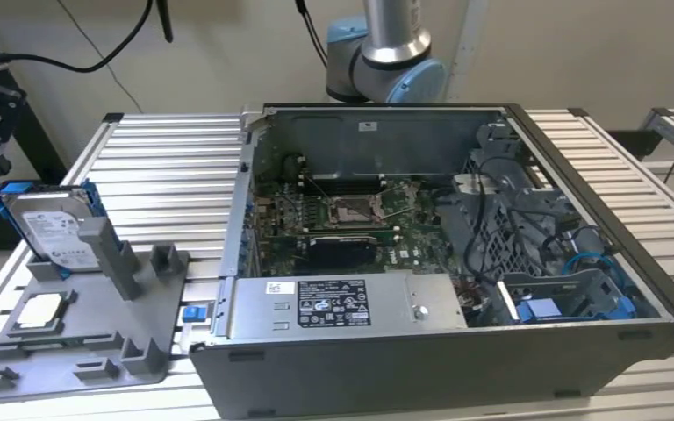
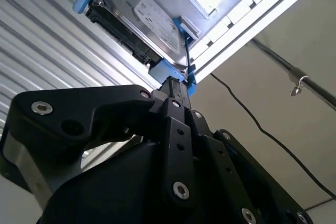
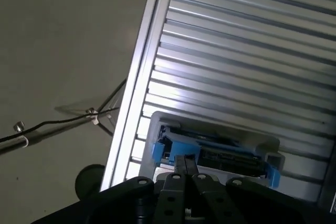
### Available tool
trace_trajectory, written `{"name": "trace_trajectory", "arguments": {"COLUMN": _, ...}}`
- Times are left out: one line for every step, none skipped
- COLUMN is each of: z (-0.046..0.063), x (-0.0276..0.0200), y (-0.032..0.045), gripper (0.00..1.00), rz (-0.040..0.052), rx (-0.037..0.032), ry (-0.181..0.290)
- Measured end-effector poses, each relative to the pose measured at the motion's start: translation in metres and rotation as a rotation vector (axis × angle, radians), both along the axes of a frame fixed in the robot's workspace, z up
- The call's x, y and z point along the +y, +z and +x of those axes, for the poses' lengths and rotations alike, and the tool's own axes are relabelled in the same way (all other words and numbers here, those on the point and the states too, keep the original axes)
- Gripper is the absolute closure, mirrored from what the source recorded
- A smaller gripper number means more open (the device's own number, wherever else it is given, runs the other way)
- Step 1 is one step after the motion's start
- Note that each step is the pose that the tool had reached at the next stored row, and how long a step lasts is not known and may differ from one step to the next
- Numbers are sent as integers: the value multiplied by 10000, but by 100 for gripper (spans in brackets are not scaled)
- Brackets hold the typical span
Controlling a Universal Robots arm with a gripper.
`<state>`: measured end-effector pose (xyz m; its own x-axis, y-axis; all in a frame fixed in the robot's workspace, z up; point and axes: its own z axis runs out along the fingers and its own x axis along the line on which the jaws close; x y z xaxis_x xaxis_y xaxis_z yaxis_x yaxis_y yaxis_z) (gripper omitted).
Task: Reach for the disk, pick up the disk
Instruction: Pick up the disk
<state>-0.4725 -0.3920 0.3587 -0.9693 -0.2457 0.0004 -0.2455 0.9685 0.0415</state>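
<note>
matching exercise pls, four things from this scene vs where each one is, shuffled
1 silver-grey hard drive in blue plastic carrier
2 flat white-topped square chip
3 open dark metal computer case
4 black robot gripper

a lying flat on grey plastic fixture
b close by the drive's blue carrier
c standing upright in the fixture
d middle of the slatted metal table

Pairs: 1-c, 2-a, 3-d, 4-b

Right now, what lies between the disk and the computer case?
In the exterior view, grey fixture posts and slatted table lie between disk and case.
</note>
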Motion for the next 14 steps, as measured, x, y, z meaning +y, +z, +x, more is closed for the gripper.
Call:
{"name": "trace_trajectory", "arguments": {"z": 0, "x": 0, "y": 0, "gripper": 100, "rz": 0, "rx": 0, "ry": 128}}
{"name": "trace_trajectory", "arguments": {"z": 0, "x": 0, "y": 0, "gripper": 100, "rz": 0, "rx": 0, "ry": 254}}
{"name": "trace_trajectory", "arguments": {"z": 0, "x": 0, "y": 0, "gripper": 100, "rz": 0, "rx": 0, "ry": 384}}
{"name": "trace_trajectory", "arguments": {"z": 0, "x": 0, "y": 0, "gripper": 100, "rz": 0, "rx": 0, "ry": 513}}
{"name": "trace_trajectory", "arguments": {"z": 0, "x": 0, "y": 0, "gripper": 100, "rz": 0, "rx": 0, "ry": 643}}
{"name": "trace_trajectory", "arguments": {"z": 0, "x": 0, "y": 0, "gripper": 100, "rz": 0, "rx": 1, "ry": 776}}
{"name": "trace_trajectory", "arguments": {"z": 0, "x": 0, "y": 0, "gripper": 100, "rz": 0, "rx": 0, "ry": 902}}
{"name": "trace_trajectory", "arguments": {"z": 0, "x": 0, "y": 1, "gripper": 100, "rz": 0, "rx": 1, "ry": 1042}}
{"name": "trace_trajectory", "arguments": {"z": 0, "x": 0, "y": 1, "gripper": 100, "rz": 0, "rx": 1, "ry": 1170}}
{"name": "trace_trajectory", "arguments": {"z": 0, "x": 0, "y": 1, "gripper": 100, "rz": 0, "rx": 0, "ry": 1301}}
{"name": "trace_trajectory", "arguments": {"z": 0, "x": 0, "y": 1, "gripper": 100, "rz": 0, "rx": 1, "ry": 1428}}
{"name": "trace_trajectory", "arguments": {"z": 0, "x": 0, "y": 1, "gripper": 100, "rz": 0, "rx": 0, "ry": 1555}}
{"name": "trace_trajectory", "arguments": {"z": 0, "x": 0, "y": 2, "gripper": 100, "rz": 0, "rx": 1, "ry": 1679}}
{"name": "trace_trajectory", "arguments": {"z": 0, "x": 0, "y": 2, "gripper": 100, "rz": 0, "rx": 1, "ry": 1818}}
